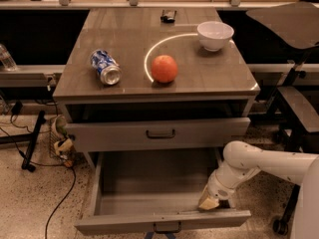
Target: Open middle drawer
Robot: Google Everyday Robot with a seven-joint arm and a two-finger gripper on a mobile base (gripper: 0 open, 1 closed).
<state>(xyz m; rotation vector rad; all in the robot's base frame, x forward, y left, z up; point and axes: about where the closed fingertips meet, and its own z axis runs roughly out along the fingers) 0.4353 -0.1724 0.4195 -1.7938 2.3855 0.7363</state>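
The middle drawer (149, 183) stands pulled far out toward the near side. Its plain grey inside shows, and its front panel with the dark bar handle (167, 227) is nearest. The gripper (209, 202) sits low at the drawer's right near corner, just behind that panel; I cannot tell whether it is spread or pressed together. Above is the taller top drawer (199, 131), with a dark gap over it. On the cabinet top (124, 39) lie a tipped soda can (105, 67), an orange (164, 68) and, far right, a white bowl (215, 35).
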